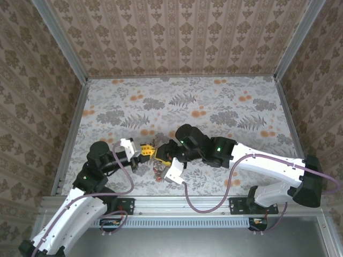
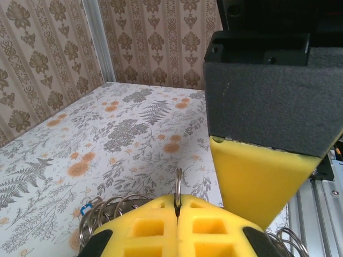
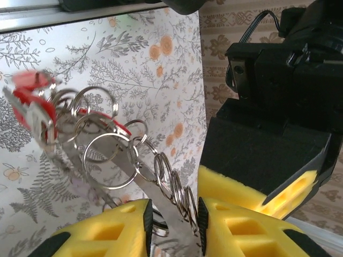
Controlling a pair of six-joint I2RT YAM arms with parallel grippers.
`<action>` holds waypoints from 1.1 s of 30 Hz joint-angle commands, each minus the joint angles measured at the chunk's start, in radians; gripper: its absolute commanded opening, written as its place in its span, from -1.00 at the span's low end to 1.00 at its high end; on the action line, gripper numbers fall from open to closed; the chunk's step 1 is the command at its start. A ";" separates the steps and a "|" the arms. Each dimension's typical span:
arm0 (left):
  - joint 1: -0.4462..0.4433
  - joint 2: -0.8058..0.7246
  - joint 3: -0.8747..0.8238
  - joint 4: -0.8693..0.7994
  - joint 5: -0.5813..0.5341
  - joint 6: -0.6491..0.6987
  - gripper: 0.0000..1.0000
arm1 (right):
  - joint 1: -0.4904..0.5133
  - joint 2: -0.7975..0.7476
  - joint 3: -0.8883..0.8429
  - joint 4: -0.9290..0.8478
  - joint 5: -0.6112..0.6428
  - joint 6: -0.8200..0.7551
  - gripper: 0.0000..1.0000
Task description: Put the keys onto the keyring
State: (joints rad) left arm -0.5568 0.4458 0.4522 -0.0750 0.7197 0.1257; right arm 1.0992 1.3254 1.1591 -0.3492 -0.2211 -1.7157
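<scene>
You're mid-threading. Your right gripper point(image 3: 172, 214) has its jaws open around the keyring point(image 3: 143, 181), with red-headed keys point(image 3: 32, 104) dangling from it. Your left gripper point(image 2: 177, 208) clamps a thin ring point(image 2: 178, 181). Next, I judge, feed that loop on with fine alignment.

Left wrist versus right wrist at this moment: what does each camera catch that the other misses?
Left wrist: the left gripper, jaws shut on a thin metal ring seen edge-on, and a small blue piece. Right wrist: red-headed keys hanging off a flat grey metal keyring between the right gripper's open jaws. Shared: silver wire split rings and the floral-patterned table.
</scene>
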 commanded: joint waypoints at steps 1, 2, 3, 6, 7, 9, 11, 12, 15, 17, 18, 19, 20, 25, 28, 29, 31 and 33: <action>-0.003 -0.012 0.037 0.046 0.037 -0.023 -1.00 | 0.013 0.013 0.040 -0.045 0.047 -0.060 -0.38; -0.003 -0.014 0.036 0.044 0.038 -0.023 -1.00 | 0.014 0.016 0.041 -0.045 0.052 -0.062 -0.41; -0.003 -0.016 0.034 0.043 0.036 -0.023 -1.00 | 0.016 0.017 0.042 -0.045 0.056 -0.064 -0.44; -0.005 -0.030 0.027 0.040 0.032 -0.024 -1.00 | 0.022 0.023 0.048 -0.047 0.066 -0.066 -0.51; -0.005 -0.035 0.023 0.038 0.030 -0.026 -1.00 | 0.023 0.022 0.051 -0.048 0.069 -0.067 -0.51; -0.005 -0.042 0.016 0.038 0.028 -0.028 -1.00 | 0.026 0.022 0.055 -0.051 0.072 -0.068 -0.51; -0.005 -0.046 0.011 0.037 0.029 -0.031 -1.00 | 0.025 0.021 0.057 -0.052 0.078 -0.071 -0.49; -0.005 -0.046 0.010 0.038 0.029 -0.030 -1.00 | 0.025 0.020 0.058 -0.052 0.082 -0.072 -0.48; -0.006 -0.047 0.003 0.039 0.026 -0.029 -1.00 | 0.025 0.019 0.058 -0.051 0.099 -0.078 -0.36; -0.006 -0.046 -0.001 0.040 0.026 -0.027 -1.00 | 0.026 0.016 0.059 -0.053 0.100 -0.076 -0.36; -0.006 -0.046 -0.002 0.039 0.025 -0.027 -1.00 | 0.025 0.013 0.059 -0.054 0.101 -0.075 -0.37; -0.006 -0.046 -0.005 0.040 0.026 -0.026 -1.00 | 0.026 0.013 0.060 -0.056 0.103 -0.075 -0.39; -0.006 -0.046 -0.006 0.042 0.024 -0.026 -1.00 | 0.025 0.012 0.061 -0.059 0.104 -0.074 -0.42; -0.008 -0.046 -0.012 0.040 0.016 -0.026 -1.00 | 0.025 0.008 0.062 -0.062 0.107 -0.075 -0.32; -0.008 -0.046 -0.015 0.045 0.009 -0.027 -1.00 | 0.025 0.004 0.061 -0.060 0.108 -0.075 -0.31; -0.009 -0.046 -0.017 0.047 0.009 -0.026 -1.00 | 0.025 0.003 0.062 -0.063 0.107 -0.075 -0.31; -0.009 -0.046 -0.018 0.051 0.009 -0.029 -1.00 | 0.025 0.003 0.062 -0.064 0.106 -0.076 -0.31; -0.011 -0.046 -0.022 0.055 0.008 -0.029 -1.00 | 0.025 0.000 0.063 -0.065 0.105 -0.076 -0.30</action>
State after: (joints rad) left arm -0.5579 0.4168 0.4362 -0.0776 0.7246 0.1112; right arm 1.1217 1.3418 1.1954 -0.3878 -0.1268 -1.7802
